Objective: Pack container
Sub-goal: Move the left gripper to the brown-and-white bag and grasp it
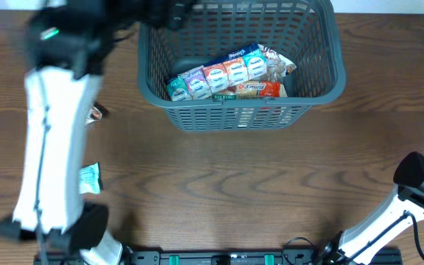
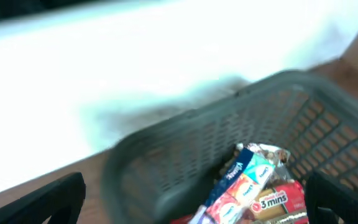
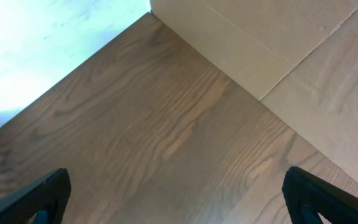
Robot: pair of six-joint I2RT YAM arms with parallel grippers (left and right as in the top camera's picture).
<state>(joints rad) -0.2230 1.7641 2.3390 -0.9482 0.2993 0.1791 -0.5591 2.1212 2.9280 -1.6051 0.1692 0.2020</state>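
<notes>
The container, a large dark grey lattice basket [image 1: 197,110], stands at the back middle of the table. Inside lie a strip of colourful tissue packets [image 1: 219,76] and a red "3 mins" packet [image 1: 256,90]. My left gripper [image 1: 169,11] hovers over the basket's back left corner, blurred. In the left wrist view the left gripper [image 2: 194,202] is open and empty above the basket [image 2: 166,155] and the packet strip [image 2: 244,177]. My right gripper [image 3: 176,193] is open and empty over bare wood; the right arm [image 1: 418,177] is at the front right.
A teal packet [image 1: 89,179] and a small packet [image 1: 94,114] lie on the table at the left, partly hidden by the left arm. A cardboard surface [image 3: 291,50] borders the table in the right wrist view.
</notes>
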